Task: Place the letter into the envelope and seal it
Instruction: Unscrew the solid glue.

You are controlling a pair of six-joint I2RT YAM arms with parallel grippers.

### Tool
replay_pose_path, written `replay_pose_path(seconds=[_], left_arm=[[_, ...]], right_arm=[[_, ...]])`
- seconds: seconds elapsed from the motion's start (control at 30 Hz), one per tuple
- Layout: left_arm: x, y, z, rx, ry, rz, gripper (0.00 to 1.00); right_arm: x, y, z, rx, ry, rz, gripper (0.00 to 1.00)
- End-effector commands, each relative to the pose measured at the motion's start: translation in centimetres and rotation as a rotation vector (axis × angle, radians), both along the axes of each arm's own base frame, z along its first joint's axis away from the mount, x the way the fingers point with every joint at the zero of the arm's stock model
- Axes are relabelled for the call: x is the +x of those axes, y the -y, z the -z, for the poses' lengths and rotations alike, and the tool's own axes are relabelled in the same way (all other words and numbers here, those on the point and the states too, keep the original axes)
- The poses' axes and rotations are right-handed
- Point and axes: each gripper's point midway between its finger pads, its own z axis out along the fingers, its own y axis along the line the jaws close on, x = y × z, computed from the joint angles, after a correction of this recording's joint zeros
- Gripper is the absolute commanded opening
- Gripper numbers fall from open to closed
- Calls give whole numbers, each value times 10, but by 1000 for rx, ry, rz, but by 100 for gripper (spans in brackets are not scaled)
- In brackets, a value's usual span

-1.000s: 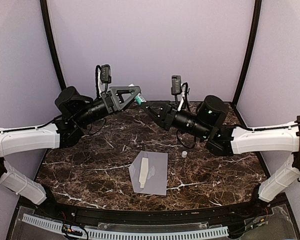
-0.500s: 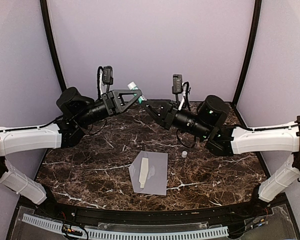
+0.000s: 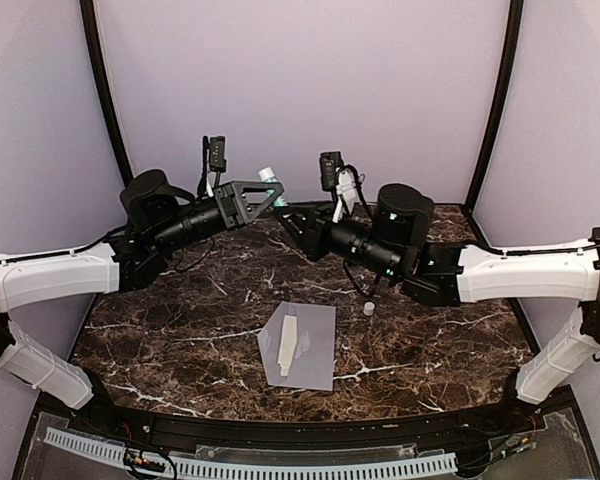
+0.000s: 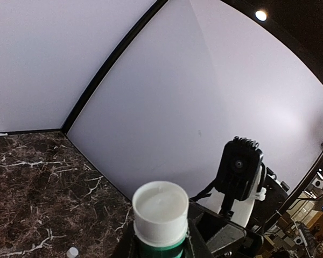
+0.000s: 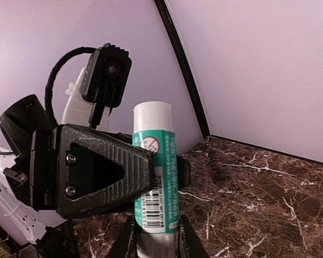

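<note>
The pale grey-lavender envelope lies flat on the table's near middle. A folded cream letter rests on it. Both grippers are high above the table's far side, meeting on a teal glue stick with a white end. My left gripper is shut on its teal barrel, and its ribbed finger crosses the label. My right gripper is shut on the stick's grey lower end. In the left wrist view the stick's white end fills the space between the jaws of my left gripper.
A small white cap stands on the dark marble table right of the envelope; the cap also shows in the left wrist view. Lavender walls with black corner posts close the back and sides.
My left gripper has closed on the glue stick. The right arm has swung left and forward towards it, still holding the stick's lower end. Envelope, letter and cap have not moved.
</note>
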Motion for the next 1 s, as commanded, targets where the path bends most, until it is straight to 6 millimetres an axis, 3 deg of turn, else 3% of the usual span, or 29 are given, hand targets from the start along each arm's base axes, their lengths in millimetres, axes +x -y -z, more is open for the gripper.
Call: replay_pose_path(seconds=[0.0, 0.23, 0.27, 0.47, 0.57, 0.73, 0.83, 0.97], left_arm=[[6, -5, 5, 106, 39, -79, 0], [14, 2, 21, 125, -29, -50, 0], [14, 3, 21, 120, -31, -43, 0], [21, -11, 19, 121, -18, -53, 0], [25, -30, 24, 147, -20, -58, 0], [19, -45, 16, 240, 96, -65, 0], [1, -45, -7, 201, 189, -6, 0], [-22, -43, -32, 148, 285, 91, 0]], right_arm=[[18, -8, 17, -177, 23, 183, 0], [30, -12, 22, -225, 15, 305, 4], [30, -10, 20, -217, 15, 310, 10], [26, 14, -1, -143, -9, 352, 67], [19, 28, -9, -113, -32, 343, 82], [0, 49, -11, -81, -65, 272, 90], [-11, 59, -5, -57, -71, 194, 95], [-16, 68, -17, 12, -76, 46, 97]])
